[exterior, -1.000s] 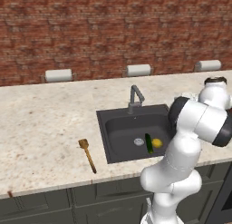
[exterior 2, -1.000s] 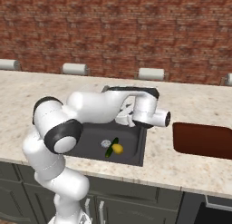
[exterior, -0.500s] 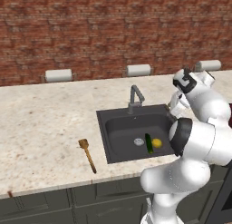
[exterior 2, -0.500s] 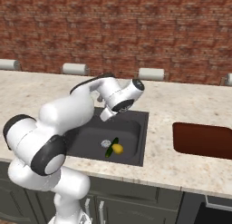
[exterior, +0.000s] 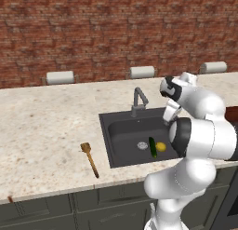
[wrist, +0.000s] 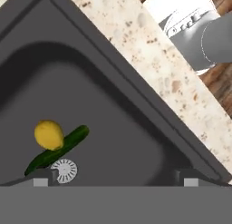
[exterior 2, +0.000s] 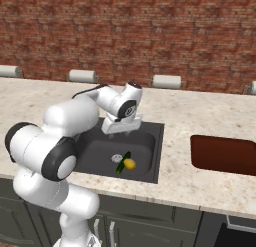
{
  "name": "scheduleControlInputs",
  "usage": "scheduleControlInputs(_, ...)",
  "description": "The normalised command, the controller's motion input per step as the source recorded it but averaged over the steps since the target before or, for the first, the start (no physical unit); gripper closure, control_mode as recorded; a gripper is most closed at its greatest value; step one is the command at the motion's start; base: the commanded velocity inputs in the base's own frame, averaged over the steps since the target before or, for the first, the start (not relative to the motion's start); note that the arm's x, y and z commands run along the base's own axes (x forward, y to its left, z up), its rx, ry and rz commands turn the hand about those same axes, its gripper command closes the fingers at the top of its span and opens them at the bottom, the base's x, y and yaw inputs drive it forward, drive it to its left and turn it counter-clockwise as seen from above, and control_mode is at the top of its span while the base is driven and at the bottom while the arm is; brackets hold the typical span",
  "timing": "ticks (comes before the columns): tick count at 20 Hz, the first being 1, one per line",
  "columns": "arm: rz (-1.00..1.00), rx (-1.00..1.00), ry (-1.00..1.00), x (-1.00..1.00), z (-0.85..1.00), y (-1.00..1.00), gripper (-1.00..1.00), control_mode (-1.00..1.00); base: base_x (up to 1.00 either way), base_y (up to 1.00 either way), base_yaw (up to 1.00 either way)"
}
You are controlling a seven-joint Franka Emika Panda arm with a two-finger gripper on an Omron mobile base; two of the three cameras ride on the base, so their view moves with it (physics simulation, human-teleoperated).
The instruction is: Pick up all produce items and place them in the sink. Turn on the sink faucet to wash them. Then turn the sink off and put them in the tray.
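The gripper [exterior 2: 121,131] hangs over the back of the sink [exterior 2: 145,163] with its jaws spread wide and nothing between them (its two dark tips sit far apart at the bottom of the hand view). Below it, in the basin, the cucumber [wrist: 59,149] lies beside the round silver drain [wrist: 64,169], and the yellow piece [wrist: 49,134] rests against the cucumber. The faucet [exterior: 138,101] stands at the sink's rear edge. The reddish-brown tray [exterior 2: 225,154] sits well apart on the counter [exterior 2: 190,111]. A wooden spoon [exterior: 89,158] lies on the counter on the sink's other side.
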Motion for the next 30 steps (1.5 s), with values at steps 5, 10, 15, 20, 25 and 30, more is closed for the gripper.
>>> scheduleControlInputs(5, -0.43, -0.12, 0.26, 0.07, -0.62, 0.02, -1.00, -1.00, 0.00, 0.00, 0.00)
scheduleControlInputs(10, -0.48, -0.12, 0.05, 0.08, -0.73, 0.14, -1.00, -1.00, 0.00, 0.00, 0.00)
scheduleControlInputs(15, -0.39, -0.15, 0.00, 0.17, -0.63, 0.56, -1.00, -1.00, 0.00, 0.00, 0.00)
scheduleControlInputs(20, -0.36, -0.16, 0.00, 0.12, -0.44, 0.49, -1.00, -1.00, 0.00, 0.00, 0.00)
scheduleControlInputs(25, -0.29, -0.16, 0.00, 0.24, -0.38, 0.24, -1.00, -1.00, 0.00, 0.00, 0.00)
scheduleControlInputs(30, -0.06, -0.09, 0.00, 0.38, -0.10, 0.02, -1.00, -1.00, 0.00, 0.00, 0.00)
